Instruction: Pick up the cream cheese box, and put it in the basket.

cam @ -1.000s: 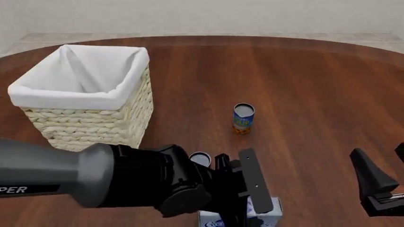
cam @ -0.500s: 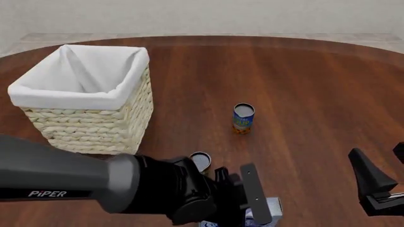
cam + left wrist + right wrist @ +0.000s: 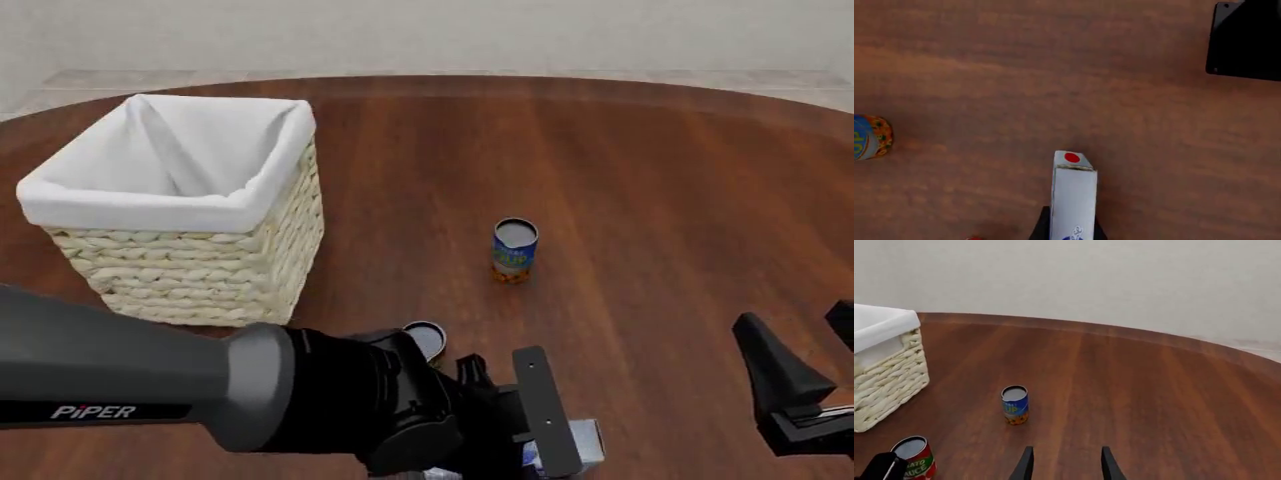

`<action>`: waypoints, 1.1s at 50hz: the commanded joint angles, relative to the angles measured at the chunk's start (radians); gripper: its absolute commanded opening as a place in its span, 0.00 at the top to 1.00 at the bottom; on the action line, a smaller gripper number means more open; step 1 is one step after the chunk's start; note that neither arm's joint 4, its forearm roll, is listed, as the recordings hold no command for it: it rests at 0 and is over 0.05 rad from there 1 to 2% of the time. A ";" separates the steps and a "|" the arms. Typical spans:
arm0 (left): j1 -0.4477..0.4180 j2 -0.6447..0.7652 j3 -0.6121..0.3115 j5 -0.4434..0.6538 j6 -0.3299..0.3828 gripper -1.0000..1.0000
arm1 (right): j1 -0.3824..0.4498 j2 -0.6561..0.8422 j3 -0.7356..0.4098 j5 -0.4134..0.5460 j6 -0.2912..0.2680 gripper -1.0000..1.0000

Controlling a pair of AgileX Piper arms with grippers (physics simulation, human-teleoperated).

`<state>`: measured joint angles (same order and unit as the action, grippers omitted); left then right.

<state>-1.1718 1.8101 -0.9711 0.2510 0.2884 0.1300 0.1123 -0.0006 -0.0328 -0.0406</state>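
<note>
Two cylindrical cans – blue (image 3: 514,250) and red (image 3: 914,458) – stand right of one square wicker basket (image 3: 200,260). One flat carton, the box (image 3: 1073,197), sits clamped edgewise in the left gripper (image 3: 1069,232), nearer than the basket. Right gripper (image 3: 1063,466): jaws apart – empty.

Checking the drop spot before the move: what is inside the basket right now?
Only the white cloth liner shows inside the basket; no item is visible. Its near wall hides the bottom, so the floor cannot be confirmed.
</note>
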 commanded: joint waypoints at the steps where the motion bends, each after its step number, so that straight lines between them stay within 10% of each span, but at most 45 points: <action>1: 0.003 -0.049 -0.022 0.028 0.013 1.00 | 0.004 0.003 0.000 -0.001 0.001 0.00; 27: -0.053 -0.329 -0.015 0.126 -0.029 1.00 | 0.010 -0.028 0.000 0.026 0.004 0.00; 55: 0.227 -0.684 -0.180 0.215 -0.039 1.00 | 0.026 -0.036 0.000 0.031 -0.015 0.00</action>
<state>-1.0662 1.2404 -1.0585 0.4264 0.2390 0.1523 0.0748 -0.0008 -0.0017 -0.0512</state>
